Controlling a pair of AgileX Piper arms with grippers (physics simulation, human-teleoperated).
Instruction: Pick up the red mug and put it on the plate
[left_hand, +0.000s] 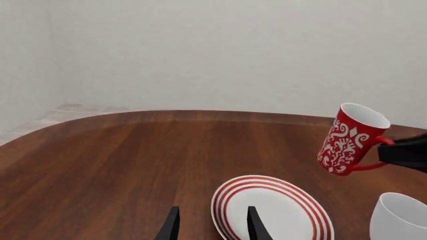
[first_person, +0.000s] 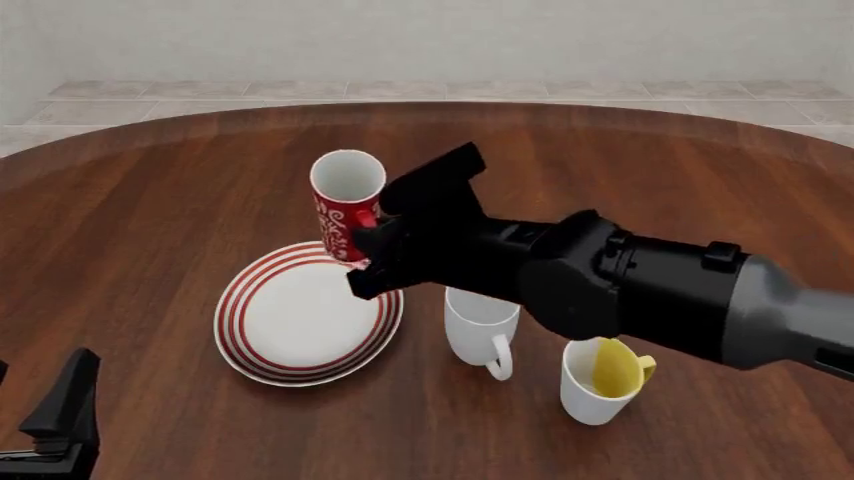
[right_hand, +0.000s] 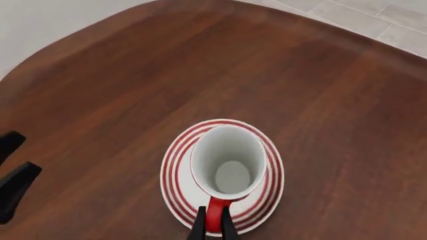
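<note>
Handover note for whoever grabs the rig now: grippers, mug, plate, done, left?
Right gripper: shut on the handle of the tall red mug with white swirls, held in the air, tilted.
Left gripper: open, holding nothing, low near the table's near edge.
Round white plate with red rings: on the brown table, nothing on it; the wrist view shows the mug over it.
Done: pick-up.
Left: lower the mug onto the plate, release.

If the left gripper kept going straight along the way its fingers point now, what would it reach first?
Probably the round white plate with red rings: the left gripper is open and the plate's near rim lies right ahead, between its fingers. Depth is unclear, so it might meet the brown wooden table first.
</note>
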